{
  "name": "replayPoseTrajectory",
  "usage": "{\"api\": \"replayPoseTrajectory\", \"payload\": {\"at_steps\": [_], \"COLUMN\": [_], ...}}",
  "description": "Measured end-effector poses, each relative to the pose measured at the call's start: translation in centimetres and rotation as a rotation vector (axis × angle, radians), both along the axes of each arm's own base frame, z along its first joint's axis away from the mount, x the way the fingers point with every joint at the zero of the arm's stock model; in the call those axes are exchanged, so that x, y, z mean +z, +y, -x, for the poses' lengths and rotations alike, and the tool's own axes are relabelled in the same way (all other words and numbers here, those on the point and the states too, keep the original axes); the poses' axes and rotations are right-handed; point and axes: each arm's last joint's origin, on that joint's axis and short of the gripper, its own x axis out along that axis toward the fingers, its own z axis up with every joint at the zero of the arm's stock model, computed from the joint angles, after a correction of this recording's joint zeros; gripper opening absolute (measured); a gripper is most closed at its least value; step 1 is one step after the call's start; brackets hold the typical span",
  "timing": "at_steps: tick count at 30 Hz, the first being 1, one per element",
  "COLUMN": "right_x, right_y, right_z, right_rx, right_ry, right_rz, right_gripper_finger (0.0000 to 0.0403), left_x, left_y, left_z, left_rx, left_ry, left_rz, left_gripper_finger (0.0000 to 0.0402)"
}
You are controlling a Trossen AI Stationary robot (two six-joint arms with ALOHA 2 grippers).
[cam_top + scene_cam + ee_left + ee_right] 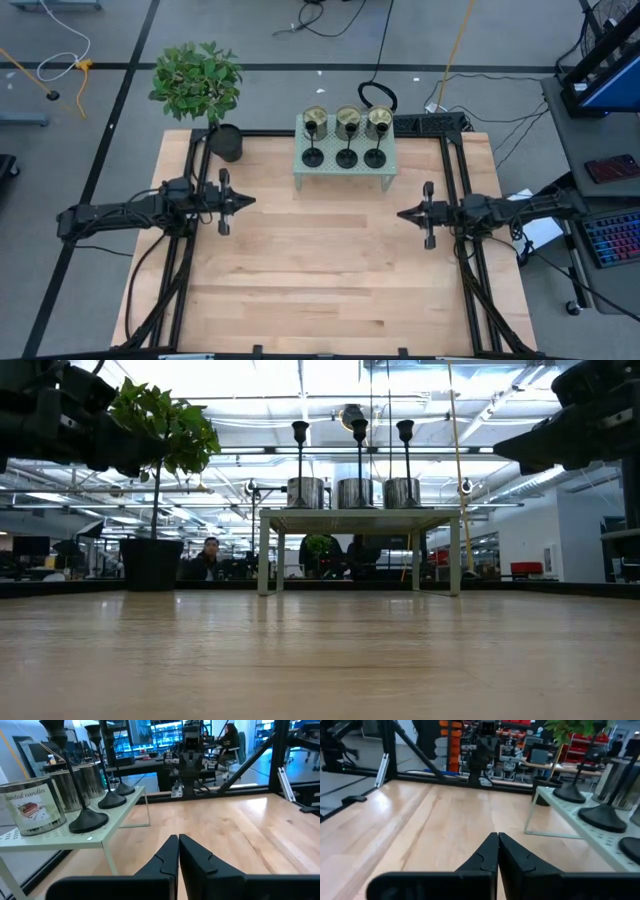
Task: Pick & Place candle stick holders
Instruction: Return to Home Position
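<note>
Three black candle stick holders [346, 155] with round bases and thin stems stand in a row on a small pale green stand [342, 172] at the table's far middle. Three silver-coloured cups [348, 120] stand behind them on the same stand. In the low view the stems [359, 450] rise above the cups [357, 492]. My left gripper [248, 201] hovers shut and empty over the table's left side, pointing right. My right gripper [402, 213] hovers shut and empty over the right side, pointing left. Both are nearer than the stand.
A black plant pot [226, 141] with a leafy green plant [196, 80] stands at the table's far left corner. A black frame [450, 150] runs along the table's edges. Bare wood [320, 270] lies between and in front of the grippers. A person [208, 556] sits in the room behind.
</note>
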Motion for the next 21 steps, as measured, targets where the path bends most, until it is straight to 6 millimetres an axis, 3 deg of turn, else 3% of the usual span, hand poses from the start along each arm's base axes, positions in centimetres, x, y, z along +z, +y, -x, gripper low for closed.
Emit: {"api": "replayPoseTrajectory", "payload": {"at_steps": [6,12,21], "right_x": [0.0,-0.2,-0.8], "right_y": [-0.4,-0.6,-0.7], "right_z": [0.6,1.2,1.7], "right_rx": [-0.031,-0.048,-0.05], "right_ry": [-0.007,-0.005,-0.022], "right_rz": [-0.002,-0.031,-0.052], "right_gripper_finger": [0.0,0.0,0.0], "left_x": [-0.2,-1.2,-1.4], "left_y": [0.0,0.0,0.0], "left_z": [0.0,-0.1,-0.1], "left_rx": [0.0,0.002,0.003], "left_ry": [0.011,-0.013,-0.022], "left_rz": [-0.023,-0.012,0.019], "left_gripper_finger": [0.0004,0.0019,0.0009]}}
